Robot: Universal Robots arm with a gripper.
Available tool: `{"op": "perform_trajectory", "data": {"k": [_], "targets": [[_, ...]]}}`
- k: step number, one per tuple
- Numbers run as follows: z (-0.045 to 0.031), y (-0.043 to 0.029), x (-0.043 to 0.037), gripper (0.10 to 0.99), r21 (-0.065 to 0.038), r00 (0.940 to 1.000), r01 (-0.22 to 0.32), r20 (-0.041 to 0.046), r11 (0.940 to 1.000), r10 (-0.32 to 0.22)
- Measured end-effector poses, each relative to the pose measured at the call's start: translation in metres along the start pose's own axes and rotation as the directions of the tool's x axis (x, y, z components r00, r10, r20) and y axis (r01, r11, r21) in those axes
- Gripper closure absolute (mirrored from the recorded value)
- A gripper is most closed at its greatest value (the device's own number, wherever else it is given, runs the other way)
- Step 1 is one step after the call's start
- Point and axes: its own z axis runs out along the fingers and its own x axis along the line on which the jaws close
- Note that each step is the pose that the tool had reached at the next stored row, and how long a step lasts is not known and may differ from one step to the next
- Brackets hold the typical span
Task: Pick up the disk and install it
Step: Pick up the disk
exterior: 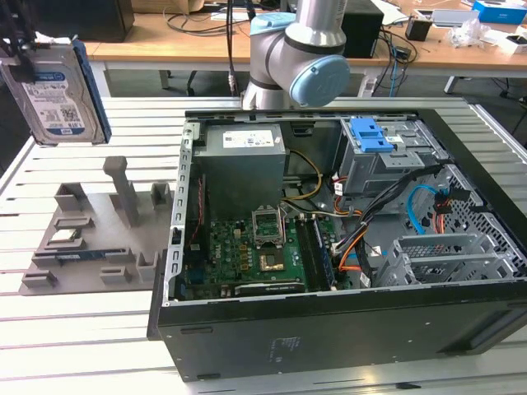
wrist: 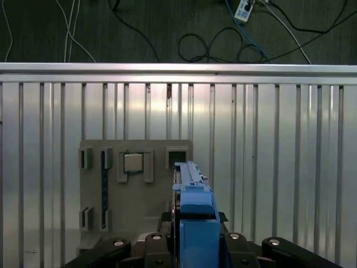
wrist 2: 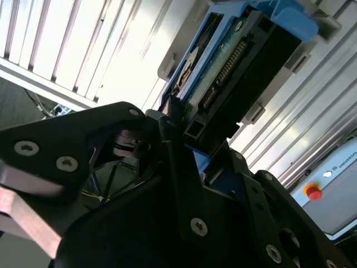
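Observation:
The disk [exterior: 56,97], a silver drive with a white-and-blue label and blue side rails, hangs upright in the air at the exterior view's far left, above the grey fixture plate. My gripper [exterior: 25,51] is shut on its upper end. In the second wrist view the black fingers [wrist 2: 173,162] clamp the disk [wrist 2: 223,72], whose connector edge and green board face the camera. The first wrist view looks down along the disk's blue rail [wrist: 192,212], which stands between the gripper [wrist: 192,248] arms, high over the slatted table.
The grey fixture plate [exterior: 90,247] with upright posts lies on the slatted table [exterior: 49,329]. An open computer case [exterior: 346,247] holds a motherboard, a grey power-supply box [exterior: 243,148], a light-blue latch plate [exterior: 370,133] and metal drive bays [exterior: 445,255]. The arm's base [exterior: 296,58] stands behind the case.

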Motion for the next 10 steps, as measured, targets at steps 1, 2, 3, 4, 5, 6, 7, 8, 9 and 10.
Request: {"op": "perform_trajectory", "data": {"k": [1,2,3,4,5,6,7,8,9,10], "targets": [[-0.0047,0.0000,-0.0004,0.722,0.000,1.0000,0.000,0.0001,1.0000,0.000],[-0.0110,0.0000,-0.0008,0.722,0.000,1.0000,0.000,0.0000,1.0000,0.000],[-0.0154,0.0000,-0.0011,0.722,0.000,1.0000,0.000,0.0000,1.0000,0.000],[-0.0211,0.0001,-0.0015,0.722,0.000,1.0000,0.000,0.0000,1.0000,0.000],[-0.0257,0.0001,-0.0017,0.722,0.000,1.0000,0.000,0.0000,1.0000,0.000],[-0.0348,0.0001,-0.0020,0.722,0.000,1.0000,0.000,0.0000,1.0000,0.000],[-0.0449,0.0001,-0.0022,0.722,0.000,1.0000,0.000,0.0000,1.0000,0.000],[-0.0513,0.0002,-0.0021,0.722,0.000,1.0000,0.000,0.0004,1.0000,0.000],[-0.0519,0.0002,-0.0022,0.722,0.000,1.0000,0.000,0.0037,1.0000,0.000],[-0.0519,0.0002,-0.0020,0.722,0.000,0.9999,0.000,0.0138,1.0000,0.000]]}}
